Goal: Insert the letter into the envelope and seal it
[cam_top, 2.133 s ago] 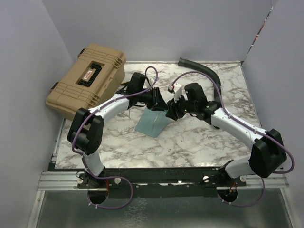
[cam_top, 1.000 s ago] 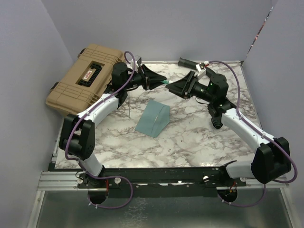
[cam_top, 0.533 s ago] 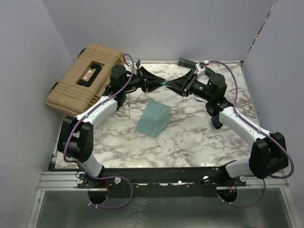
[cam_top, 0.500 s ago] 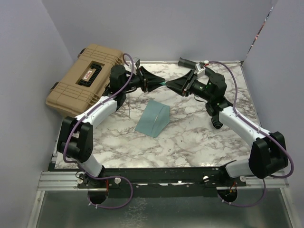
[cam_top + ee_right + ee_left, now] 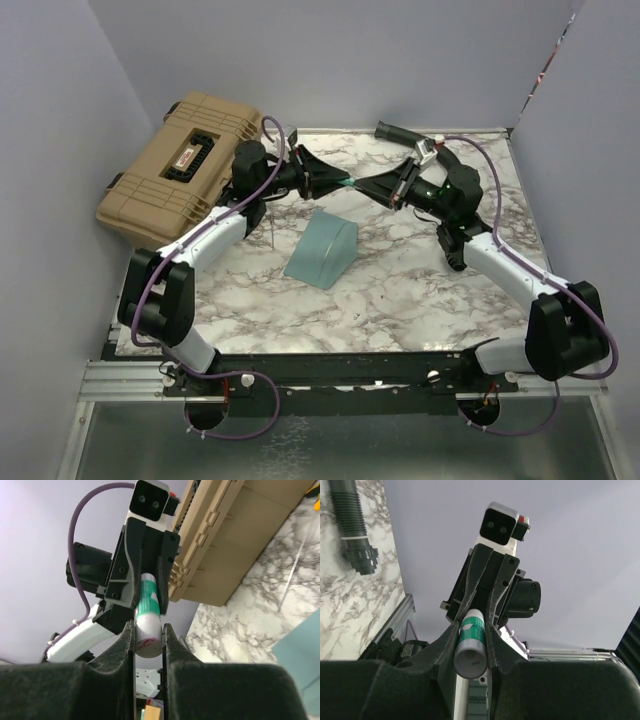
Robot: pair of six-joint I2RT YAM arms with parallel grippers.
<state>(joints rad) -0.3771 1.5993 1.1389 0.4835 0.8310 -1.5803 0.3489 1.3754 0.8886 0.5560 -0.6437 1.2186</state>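
Observation:
The teal envelope (image 5: pixel 322 249) lies on the marble table (image 5: pixel 400 290), its far end bulging up. The tan letter is not in view. My left gripper (image 5: pixel 341 180) and right gripper (image 5: pixel 361 184) meet tip to tip in the air above the back of the table. Both are shut on a green and white glue stick (image 5: pixel 351 181). In the left wrist view my left gripper (image 5: pixel 471 635) clamps the stick's (image 5: pixel 471 642) grey-white end. In the right wrist view my right gripper (image 5: pixel 148 632) clamps the stick's (image 5: pixel 148 615) other white end.
A tan hard case (image 5: pixel 185 165) stands at the back left, half off the table. A black ribbed hose (image 5: pixel 425 143) lies along the back right. A thin rod (image 5: pixel 270 228) lies left of the envelope. Lilac walls close in on three sides.
Both grippers rose from just over the envelope to the back of the table. The right gripper then moved in to the left gripper and closed on the free end of the glue stick.

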